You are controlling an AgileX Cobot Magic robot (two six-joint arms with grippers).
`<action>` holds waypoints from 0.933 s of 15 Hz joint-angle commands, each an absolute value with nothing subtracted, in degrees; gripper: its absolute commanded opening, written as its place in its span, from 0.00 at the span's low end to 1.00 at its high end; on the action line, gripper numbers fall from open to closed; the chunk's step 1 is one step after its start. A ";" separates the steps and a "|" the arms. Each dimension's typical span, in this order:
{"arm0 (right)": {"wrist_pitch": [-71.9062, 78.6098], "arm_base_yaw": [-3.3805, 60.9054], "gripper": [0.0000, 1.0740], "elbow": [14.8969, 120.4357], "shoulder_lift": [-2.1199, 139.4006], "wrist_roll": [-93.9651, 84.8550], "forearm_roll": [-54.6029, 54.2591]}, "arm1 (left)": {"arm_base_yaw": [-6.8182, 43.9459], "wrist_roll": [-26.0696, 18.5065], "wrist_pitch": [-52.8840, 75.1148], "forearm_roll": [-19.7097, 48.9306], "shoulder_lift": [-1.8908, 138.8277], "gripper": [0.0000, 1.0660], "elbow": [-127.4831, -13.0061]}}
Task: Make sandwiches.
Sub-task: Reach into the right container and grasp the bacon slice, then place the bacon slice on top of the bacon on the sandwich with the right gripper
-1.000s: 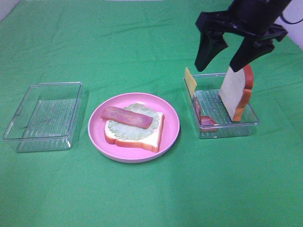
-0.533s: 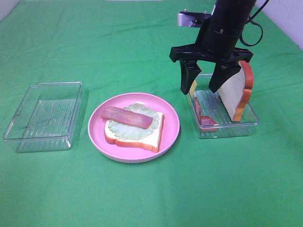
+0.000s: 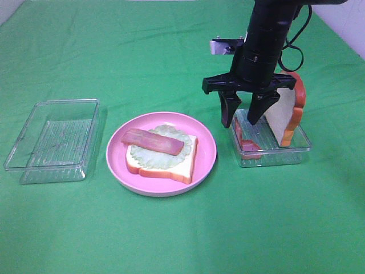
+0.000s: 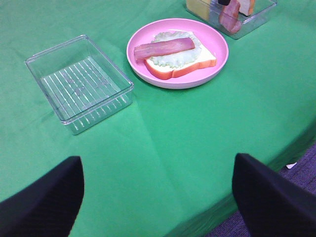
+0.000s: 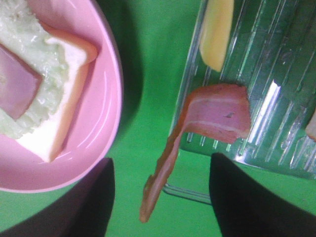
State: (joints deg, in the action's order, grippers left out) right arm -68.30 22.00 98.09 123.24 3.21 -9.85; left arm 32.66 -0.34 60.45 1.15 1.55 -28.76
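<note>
Table (image 3: 171, 240) draped in creased green cloth, evenly lit; pale wall (image 3: 356, 23) at far corner; purple-grey carpeted floor (image 4: 302, 160) below.

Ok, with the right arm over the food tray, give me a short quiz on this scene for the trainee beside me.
1. True or false: the sandwich on the pink plate has no top slice yet.
2. What lies on the lettuce? A: bacon strip. B: cheese. C: nothing.
3. What lies below the open jaws of the right gripper?
Key: 1 true. 2 A. 3 the second bacon strip, at the edge of the clear tray.
</note>
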 commanded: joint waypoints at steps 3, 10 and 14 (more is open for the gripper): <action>-67.84 22.12 0.48 98.38 125.42 4.07 -9.00 | 32.89 -0.52 59.93 1.43 1.20 0.73 -28.65; -66.69 22.12 0.05 98.43 125.76 4.47 -7.33 | 32.89 -0.52 59.93 1.43 1.20 0.73 -28.65; -68.47 22.12 0.00 98.49 125.76 4.47 -7.62 | 32.89 -0.52 59.93 1.43 1.20 0.73 -28.65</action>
State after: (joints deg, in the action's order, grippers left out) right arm -67.49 22.00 98.20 125.59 4.24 -7.96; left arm 32.66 -0.34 60.39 1.09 1.55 -28.76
